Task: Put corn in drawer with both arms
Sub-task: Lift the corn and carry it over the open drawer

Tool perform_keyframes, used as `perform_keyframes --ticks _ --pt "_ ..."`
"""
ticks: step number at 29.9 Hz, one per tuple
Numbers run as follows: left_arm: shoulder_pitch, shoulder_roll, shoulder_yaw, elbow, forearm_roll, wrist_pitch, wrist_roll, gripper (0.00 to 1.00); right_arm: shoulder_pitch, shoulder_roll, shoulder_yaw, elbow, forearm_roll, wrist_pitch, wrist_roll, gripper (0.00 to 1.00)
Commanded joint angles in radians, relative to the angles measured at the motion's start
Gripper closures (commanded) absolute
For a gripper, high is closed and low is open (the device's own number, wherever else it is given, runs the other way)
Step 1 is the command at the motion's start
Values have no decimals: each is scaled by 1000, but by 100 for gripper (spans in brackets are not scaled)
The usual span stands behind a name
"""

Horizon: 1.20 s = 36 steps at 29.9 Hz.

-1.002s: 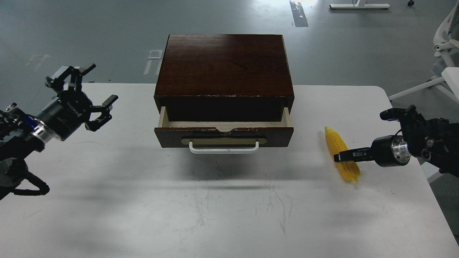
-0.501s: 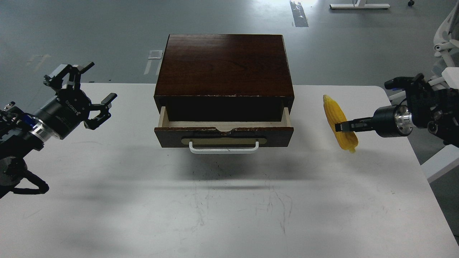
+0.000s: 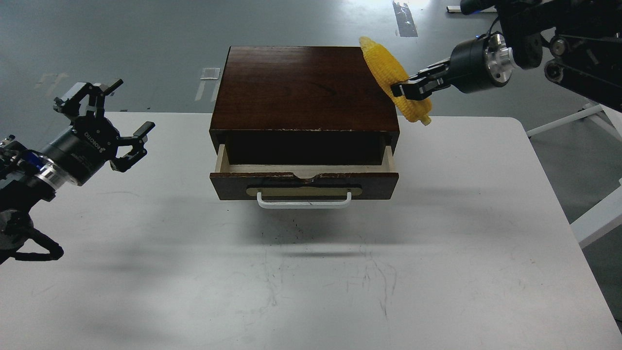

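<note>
The yellow corn (image 3: 388, 73) hangs tilted in the air at the cabinet's back right corner, held by my right gripper (image 3: 406, 90), which is shut on it. The dark brown cabinet (image 3: 303, 87) stands on the white table. Its drawer (image 3: 303, 183) is pulled partly open, showing pale wood sides, with a white bar handle (image 3: 303, 200) on a beige plate. My left gripper (image 3: 114, 114) is open and empty, well left of the cabinet above the table's left part.
The white table (image 3: 316, 282) stretches in front of the cabinet. A white chair frame (image 3: 600, 214) stands off the table's right edge. Grey floor lies beyond the table.
My right gripper lifted the corn off the table and carried it up and left to the cabinet's right back corner. My left gripper drifted slightly left.
</note>
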Motion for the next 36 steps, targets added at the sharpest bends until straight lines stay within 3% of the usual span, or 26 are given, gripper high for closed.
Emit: perform_keyframes --ticks 1,9,17,26,36 --pt "0 3 -1 -1 0 0 0 1 72 72 -23 30 -32 -1 0 80" --pt "0 11 -1 -1 -1 0 0 1 120 226 -26 57 -127 -10 0 81" --pt "0 24 -4 -4 -1 0 0 1 131 312 -103 108 -306 -129 0 81" --pt "0 35 -4 -7 -1 0 0 1 126 346 -175 100 -403 -242 0 81" --pt "1 35 -4 -9 0 0 0 1 106 349 -186 100 -403 -246 0 78"
